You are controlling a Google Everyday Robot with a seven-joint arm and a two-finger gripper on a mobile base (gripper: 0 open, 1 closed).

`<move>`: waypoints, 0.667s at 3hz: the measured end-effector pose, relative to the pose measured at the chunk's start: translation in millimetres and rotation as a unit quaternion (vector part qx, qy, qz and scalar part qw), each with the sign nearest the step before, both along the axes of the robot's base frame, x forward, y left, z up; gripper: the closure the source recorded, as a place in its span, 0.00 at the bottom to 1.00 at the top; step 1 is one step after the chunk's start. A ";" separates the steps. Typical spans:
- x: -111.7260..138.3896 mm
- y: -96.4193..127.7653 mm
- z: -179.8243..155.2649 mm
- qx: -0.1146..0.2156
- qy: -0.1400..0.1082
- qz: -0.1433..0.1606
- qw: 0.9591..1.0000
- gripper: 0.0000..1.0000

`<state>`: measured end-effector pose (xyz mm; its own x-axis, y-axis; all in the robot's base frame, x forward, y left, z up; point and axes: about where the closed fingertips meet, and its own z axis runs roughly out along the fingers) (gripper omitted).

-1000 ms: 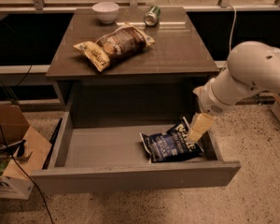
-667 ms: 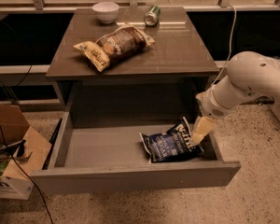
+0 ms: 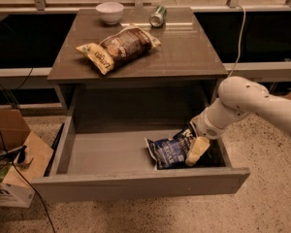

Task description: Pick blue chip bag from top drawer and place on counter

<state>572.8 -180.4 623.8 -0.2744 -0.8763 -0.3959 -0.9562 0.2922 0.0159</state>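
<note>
Standing far to the left of the gripper (image 3: 194, 157), an open brown cardboard box (image 3: 14, 149) rests on the speckled floor. Next comes the top drawer (image 3: 106, 152), pulled open: a wide, shallow grey rectangle with a flat plain front and a smooth bare bottom, which spreads out to the left of the gripper. Above the gripper and further back is the counter (image 3: 184, 52), a glossy grey-brown square top. On it, up and to the left of the gripper, lies a crinkled brown-and-tan chip bag (image 3: 119, 47). Behind that bag stand a small round white bowl (image 3: 109, 12) and a metal can (image 3: 157, 16) lying on its side.

The blue chip bag (image 3: 167, 152) is inside the drawer, in its right part, wrinkled and dark blue with white letters. The cream-coloured gripper is low in the drawer and touches the bag's right end. I cannot tell how wide it is set, or whether it holds the bag. From it the smooth, rounded white arm (image 3: 252, 106) rises to the right.
</note>
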 end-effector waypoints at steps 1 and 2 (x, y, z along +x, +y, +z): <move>-16.6 16.7 -22.0 0.016 0.030 0.006 0.999 0.19; -23.1 27.7 -22.2 0.026 0.032 0.009 0.999 0.42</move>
<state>549.7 -152.7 601.5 -0.2862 -0.8602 -0.4220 -0.9575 0.2731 0.0926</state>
